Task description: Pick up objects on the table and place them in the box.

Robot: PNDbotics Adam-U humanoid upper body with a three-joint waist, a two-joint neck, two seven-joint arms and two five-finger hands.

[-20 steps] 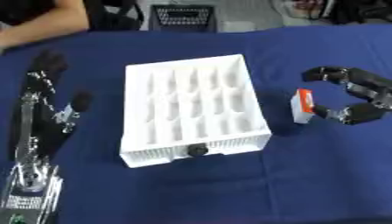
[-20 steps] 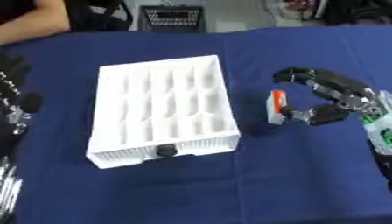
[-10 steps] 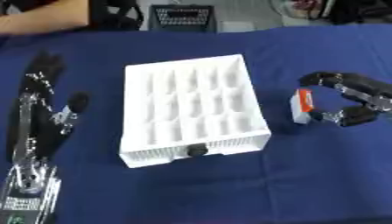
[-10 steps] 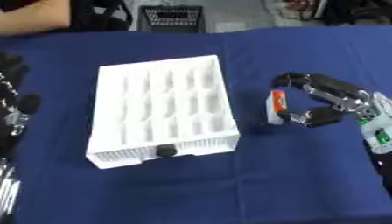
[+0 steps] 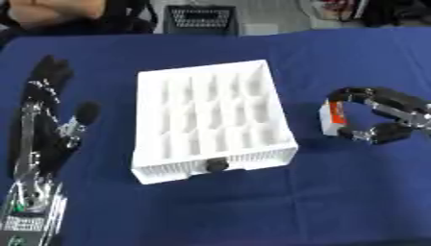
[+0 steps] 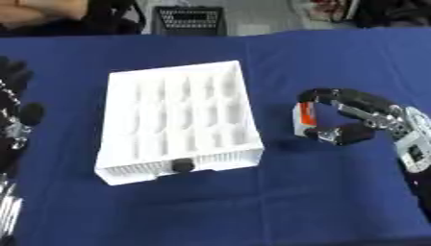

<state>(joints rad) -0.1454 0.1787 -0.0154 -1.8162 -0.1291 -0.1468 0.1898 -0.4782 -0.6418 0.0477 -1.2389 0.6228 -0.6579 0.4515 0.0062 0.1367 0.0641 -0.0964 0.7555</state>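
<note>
While right hand [image 6: 353, 120] pinches it, small block [image 6: 301, 118] shows white with orange.

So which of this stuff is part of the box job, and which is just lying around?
Job:
- white divided box
- small white and orange object, with the right robot hand curled round it

Not the job:
- left robot hand, idle and open at the left
- black basket beyond the table
- blue tablecloth
</note>
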